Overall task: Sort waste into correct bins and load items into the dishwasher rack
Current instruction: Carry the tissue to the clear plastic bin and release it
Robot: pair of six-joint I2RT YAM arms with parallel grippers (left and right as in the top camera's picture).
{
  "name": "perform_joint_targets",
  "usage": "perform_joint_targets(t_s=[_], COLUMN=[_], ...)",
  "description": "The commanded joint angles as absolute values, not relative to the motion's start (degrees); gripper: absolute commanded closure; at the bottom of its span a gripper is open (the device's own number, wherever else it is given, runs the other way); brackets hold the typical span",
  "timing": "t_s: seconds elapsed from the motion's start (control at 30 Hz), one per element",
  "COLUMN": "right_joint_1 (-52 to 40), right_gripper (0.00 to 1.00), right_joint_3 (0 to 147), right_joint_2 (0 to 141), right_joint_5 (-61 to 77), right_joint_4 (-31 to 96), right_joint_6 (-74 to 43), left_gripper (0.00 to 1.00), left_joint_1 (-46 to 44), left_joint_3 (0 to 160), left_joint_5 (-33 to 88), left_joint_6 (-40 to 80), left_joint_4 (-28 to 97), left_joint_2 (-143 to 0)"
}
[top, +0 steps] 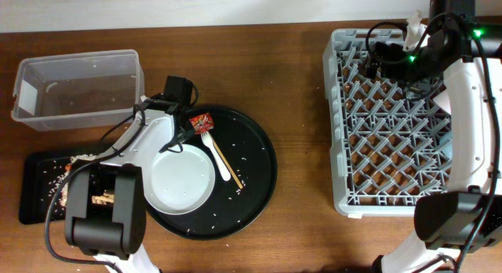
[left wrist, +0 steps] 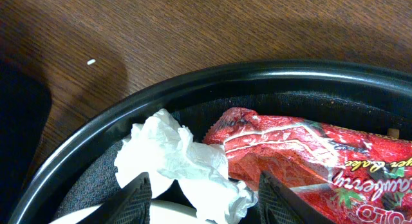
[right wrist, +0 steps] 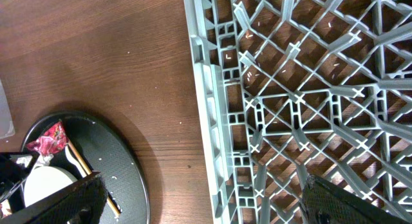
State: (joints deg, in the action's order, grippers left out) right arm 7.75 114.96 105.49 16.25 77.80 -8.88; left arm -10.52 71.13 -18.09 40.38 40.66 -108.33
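Note:
A crumpled white tissue (left wrist: 174,163) and a red shiny snack wrapper (left wrist: 302,153) lie side by side inside the round black tray's rim (left wrist: 193,82). My left gripper (left wrist: 206,201) is open, with one finger on each side of the tissue and not touching it. In the overhead view the left gripper (top: 184,134) hovers by the wrapper (top: 201,121), above the pale plate (top: 182,179). A white fork (top: 222,165) and a chopstick (top: 227,165) lie beside the plate. My right gripper (top: 375,61) is open and empty over the grey rack's (top: 392,124) far left corner.
The clear tub (top: 78,89) stands at the back left. The flat black tray (top: 35,196) at the front left holds rice and brown bits. In the right wrist view bare wood lies between the round tray (right wrist: 122,166) and the rack's edge (right wrist: 212,108).

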Motion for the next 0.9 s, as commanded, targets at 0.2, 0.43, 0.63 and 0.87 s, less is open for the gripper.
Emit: perform_joint_targets(t_s=[0.2,0.43,0.63,0.87], right_joint_1=[7.9,7.9,7.9,7.9], right_gripper=[0.01,0.01,0.02,0.01], right_joint_3=[115.4,115.4,115.4,115.4], right_joint_2=[105.4,105.4,105.4,105.4], right_joint_5=[15.6,15.6,15.6,15.6], right_joint_4=[77.7,77.7,77.7,77.7], right_joint_6=[-9.0,-9.0,-9.0,-9.0], left_gripper=[0.9,0.99,0.99,0.99], left_joint_1=[-10.3,-10.4,-11.5,-4.4], left_joint_3=[73.3,80.1,80.2,80.1], left_joint_5=[-22.3,-21.2,-17.7,-22.8], left_joint_6=[40.9,40.6,40.2,40.3], left_joint_4=[42.5,48.9,48.2,30.2], left_joint_2=[-111.6,-109.0,-98.2,-93.3])
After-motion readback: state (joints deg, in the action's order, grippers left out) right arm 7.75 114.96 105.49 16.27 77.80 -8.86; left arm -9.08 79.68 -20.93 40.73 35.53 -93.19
